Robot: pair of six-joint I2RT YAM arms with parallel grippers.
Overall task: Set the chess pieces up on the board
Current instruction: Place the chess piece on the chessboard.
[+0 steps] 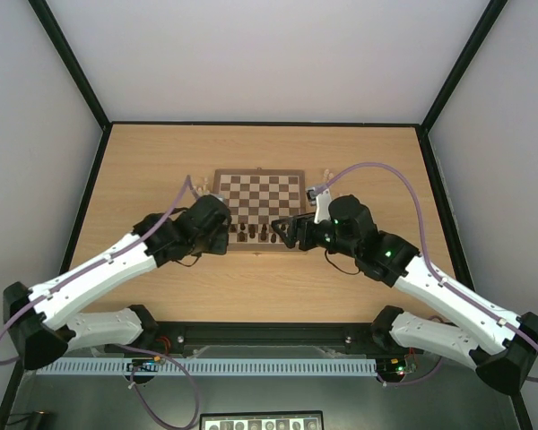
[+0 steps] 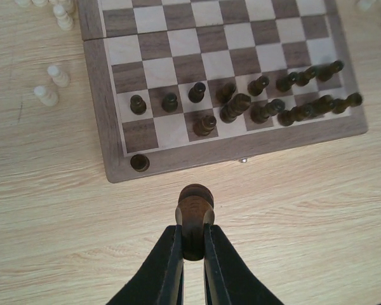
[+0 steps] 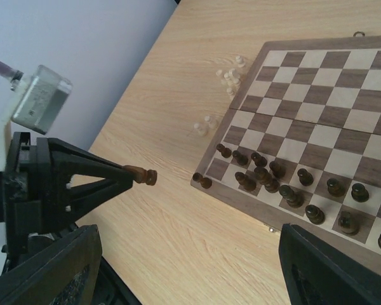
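Well, from the top, the board (image 1: 260,193) sits in the middle of the surface (image 1: 161,161), with dark chess pieces (image 1: 254,234) crowded along its near edge. From the left wrist, the left fingers (image 2: 168,267) pinch one dark piece (image 2: 195,204), just off the board's near edge. From the right wrist, the right fingers (image 3: 51,273) gape wide, holding nothing. I think the dark rows are being filled; next this piece needs a free near square, set down upright
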